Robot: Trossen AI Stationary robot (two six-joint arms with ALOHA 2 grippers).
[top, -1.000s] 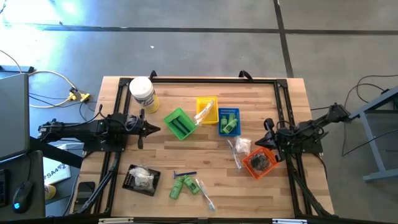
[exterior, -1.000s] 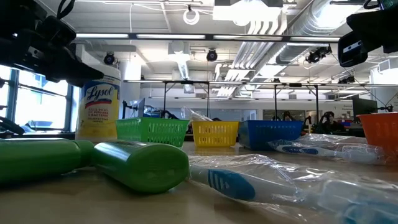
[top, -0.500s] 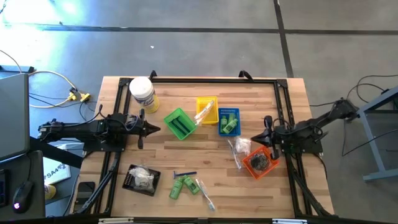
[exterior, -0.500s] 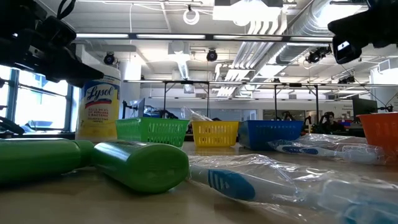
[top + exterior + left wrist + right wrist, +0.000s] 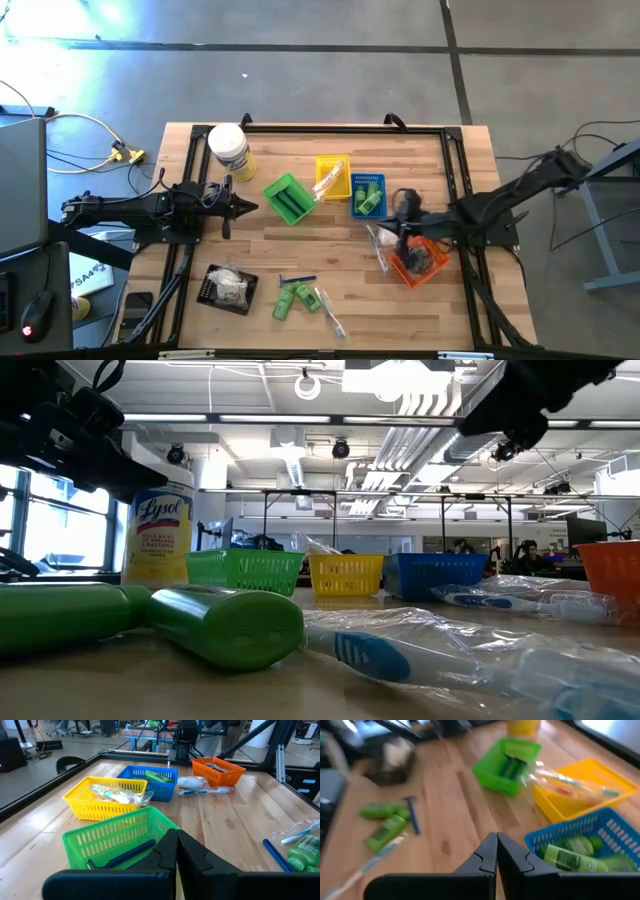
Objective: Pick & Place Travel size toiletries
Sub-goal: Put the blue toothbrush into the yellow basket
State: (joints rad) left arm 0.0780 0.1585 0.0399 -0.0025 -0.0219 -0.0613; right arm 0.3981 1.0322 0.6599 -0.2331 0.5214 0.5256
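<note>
The travel size toiletries lie scattered: two green bottles [image 5: 291, 298], a wrapped toothbrush [image 5: 328, 310] and a blue razor [image 5: 297, 280] lie flat near the front edge, and white wrapped packets [image 5: 384, 238] lie beside the orange basket [image 5: 420, 262]. More sit in the green [image 5: 288, 198], yellow [image 5: 333, 177] and blue [image 5: 367, 195] baskets. My right gripper [image 5: 496, 844] is shut and empty. It hangs above the table [image 5: 330, 240] between the blue and orange baskets, pointing toward the green basket [image 5: 507, 757]. My left gripper [image 5: 176, 840] waits shut at the left, before the green basket [image 5: 115, 837].
A big white jar with a yellow label [image 5: 228, 150] stands at the far left corner. A black tray [image 5: 225, 287] holding a packet lies at the front left. Bare wood shows in the table's middle, between the baskets and the front items.
My right gripper has swung from the table's right edge, beside the orange basket, toward the table's middle, tipping downward and rolling as it went. It has stayed shut.
</note>
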